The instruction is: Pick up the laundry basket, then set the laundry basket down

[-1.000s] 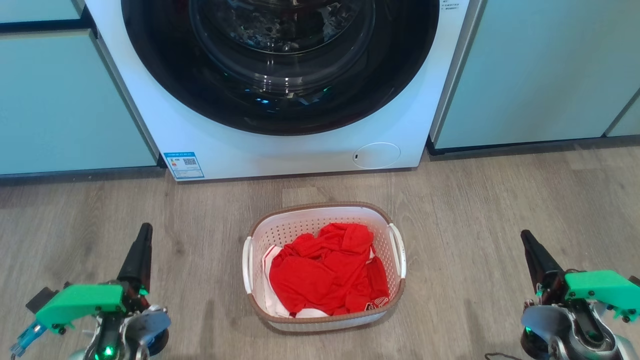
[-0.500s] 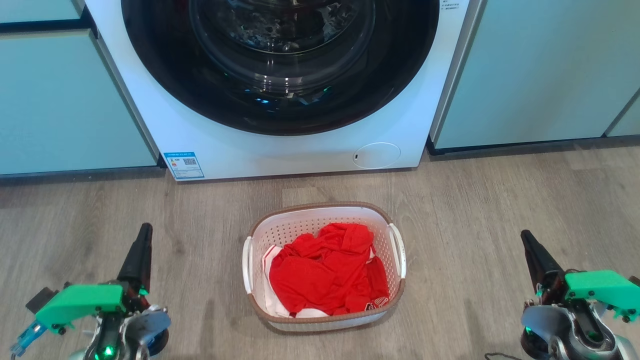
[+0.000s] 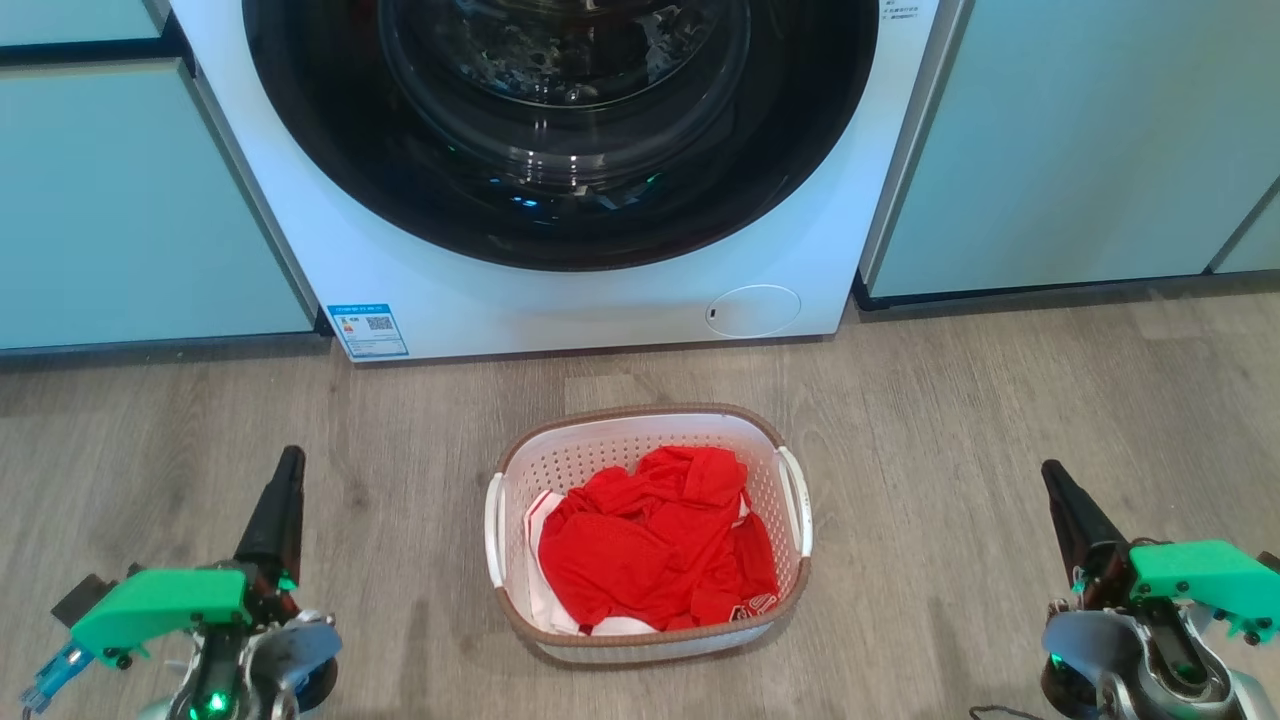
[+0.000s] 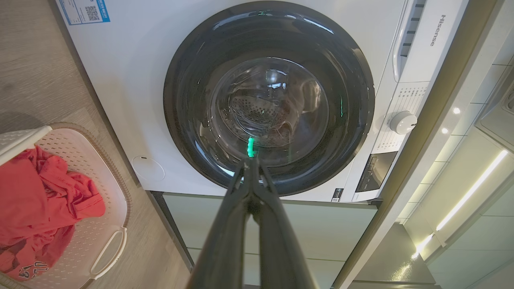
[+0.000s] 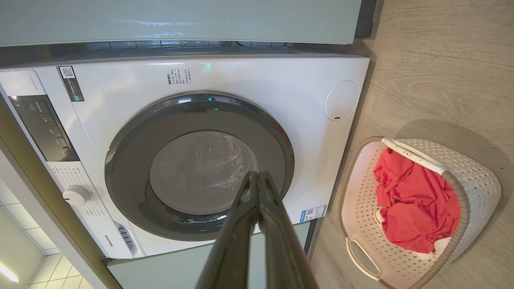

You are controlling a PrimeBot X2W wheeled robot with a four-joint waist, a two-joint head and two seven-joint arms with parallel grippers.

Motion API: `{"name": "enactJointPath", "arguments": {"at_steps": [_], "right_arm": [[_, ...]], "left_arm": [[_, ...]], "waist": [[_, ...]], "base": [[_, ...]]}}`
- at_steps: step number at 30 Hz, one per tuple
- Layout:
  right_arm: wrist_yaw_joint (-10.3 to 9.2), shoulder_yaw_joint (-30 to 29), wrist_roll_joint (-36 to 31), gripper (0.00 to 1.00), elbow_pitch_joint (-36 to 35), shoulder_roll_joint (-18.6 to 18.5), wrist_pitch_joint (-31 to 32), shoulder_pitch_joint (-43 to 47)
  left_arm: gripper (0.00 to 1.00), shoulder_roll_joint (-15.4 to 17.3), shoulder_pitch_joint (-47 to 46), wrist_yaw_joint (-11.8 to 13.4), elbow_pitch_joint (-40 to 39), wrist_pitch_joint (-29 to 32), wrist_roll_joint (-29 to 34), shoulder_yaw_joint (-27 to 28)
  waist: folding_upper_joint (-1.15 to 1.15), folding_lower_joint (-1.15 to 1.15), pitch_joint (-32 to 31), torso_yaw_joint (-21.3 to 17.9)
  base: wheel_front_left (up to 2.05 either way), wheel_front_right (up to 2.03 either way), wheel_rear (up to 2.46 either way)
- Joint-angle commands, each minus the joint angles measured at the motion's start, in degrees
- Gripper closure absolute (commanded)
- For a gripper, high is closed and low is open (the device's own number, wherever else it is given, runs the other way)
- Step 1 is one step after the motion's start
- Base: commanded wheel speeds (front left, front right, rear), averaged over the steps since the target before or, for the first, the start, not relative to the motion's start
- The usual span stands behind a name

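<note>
Basket [image 3: 648, 535] on floor [image 3: 1000, 420] by washer [image 3: 560, 290], between both arms, untouched. Left end effector [image 3: 290, 462] & right end effector [image 3: 1052, 478] clenched, empty. Risk: uneven handle grabs tip basket, spilling red clothes [image 3: 655, 540].

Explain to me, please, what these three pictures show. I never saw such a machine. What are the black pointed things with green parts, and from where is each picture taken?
This is a wheeled robot with two arms. The black pointed things are its grippers: each has two long dark fingers for grasping. The head picture looks down from the robot's head: the left gripper is at the lower left, the right gripper at the lower right. Both are shut and hold nothing.

Between them, on the wooden floor, stands the laundry basket, white with a brown rim, holding red clothes. Behind it is a white washing machine with a round dark door.

The other two pictures come from a camera on each wrist, looking along that gripper's own fingers, so the room appears turned sideways there.
</note>
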Motion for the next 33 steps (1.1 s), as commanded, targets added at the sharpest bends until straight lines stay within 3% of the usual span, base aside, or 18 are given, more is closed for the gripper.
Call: {"name": "enactJointPath", "arguments": {"at_steps": [1,20,21,33], "right_arm": [[-0.09,1.0,-0.6,1.00,-2.0,-0.4,0.4,-2.7],[-0.09,1.0,-0.6,1.00,-2.0,-0.4,0.4,-2.7],[0.00,0.0,0.0,0.00,0.0,0.0,0.0,0.0],[-0.01,1.4,-0.9,0.00,1.7,0.3,-1.6,0.8]], "left_arm": [[1.00,0.5,-3.3,-0.4,-1.7,0.2,0.5,2.1],[1.00,0.5,-3.3,-0.4,-1.7,0.2,0.5,2.1],[0.00,0.0,0.0,0.0,0.0,0.0,0.0,0.0],[0.00,-0.3,1.3,0.0,0.8,-1.6,1.4,-0.8]], "waist": [[0.00,0.00,0.0,0.0],[0.00,0.00,0.0,0.0],[0.00,0.00,0.0,0.0],[0.00,0.00,0.0,0.0]], "base": [[0.00,0.00,0.00],[0.00,0.00,0.00],[0.00,0.00,0.00],[0.00,0.00,0.00]]}}
